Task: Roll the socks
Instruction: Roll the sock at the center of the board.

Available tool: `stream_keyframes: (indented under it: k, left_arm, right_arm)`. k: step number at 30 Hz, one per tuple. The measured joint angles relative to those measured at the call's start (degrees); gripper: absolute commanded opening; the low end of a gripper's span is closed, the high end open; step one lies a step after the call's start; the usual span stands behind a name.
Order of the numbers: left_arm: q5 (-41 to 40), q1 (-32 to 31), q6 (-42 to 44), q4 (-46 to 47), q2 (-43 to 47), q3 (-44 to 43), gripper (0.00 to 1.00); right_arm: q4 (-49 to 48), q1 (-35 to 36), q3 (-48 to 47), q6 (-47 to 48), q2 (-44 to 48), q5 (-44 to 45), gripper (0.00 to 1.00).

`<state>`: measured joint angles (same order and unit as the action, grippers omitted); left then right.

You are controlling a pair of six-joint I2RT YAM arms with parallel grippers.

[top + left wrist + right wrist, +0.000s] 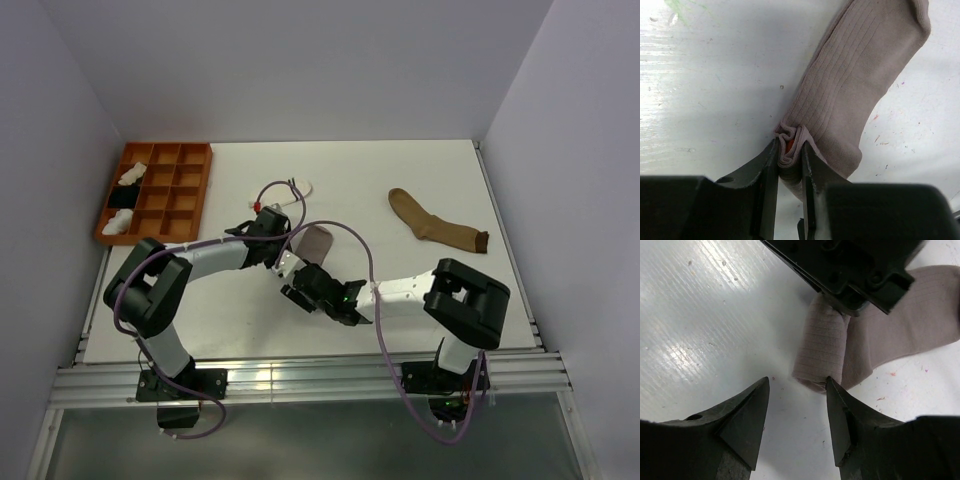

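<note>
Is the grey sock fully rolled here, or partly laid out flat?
Partly rolled. One end of the grey sock is wound into a roll pinched in the left gripper; the rest lies flat on the table.

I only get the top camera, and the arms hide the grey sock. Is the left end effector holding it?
Observer: Yes. The left wrist view shows the left end effector shut on a bunched fold of the grey sock, with a bit of red in the pinch.
Operator: And the right one?
Observer: The right end effector is open and empty, right beside the sock's near end.
Operator: Any roll formed?
Observer: Yes, the right wrist view shows a short rolled part just below the left end effector.
</note>
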<state>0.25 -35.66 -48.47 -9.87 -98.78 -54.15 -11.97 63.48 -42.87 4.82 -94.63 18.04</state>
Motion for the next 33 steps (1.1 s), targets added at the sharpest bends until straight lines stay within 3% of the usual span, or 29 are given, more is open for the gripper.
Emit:
stream_keyframes:
  k: [8,14,23,29,33]
  left_arm:
    - [0.59,0.17,0.85,-0.28,-0.22,-0.35,0.0]
    - [0.63,0.46,1.29,-0.42,-0.5,-0.74,0.0]
    - [1.09,0.68,1.7,-0.48,-0.85,-1.05,0.01]
    - [1.27,0.76,1.7,-0.28,-0.81,-0.98,0.07]
    - [1.36,1.01,1.25,0.35,-0.28,-0.26,0.12]
  right_arm:
    - [-0.92,0.98,-1.2,1.46,-3.61,2.67,0.53]
    - [-2.82,1.42,-1.86,2.47,-5.38,5.55,0.44]
    - [-4.33,1.75,-1.92,3.91,-6.88,7.78,0.01]
    - [-4.02,1.16,-1.92,2.4,-6.45,5.57,0.0]
    - [-3.06,-1.92,-1.36,-0.61,-4.5,-1.27,0.0]
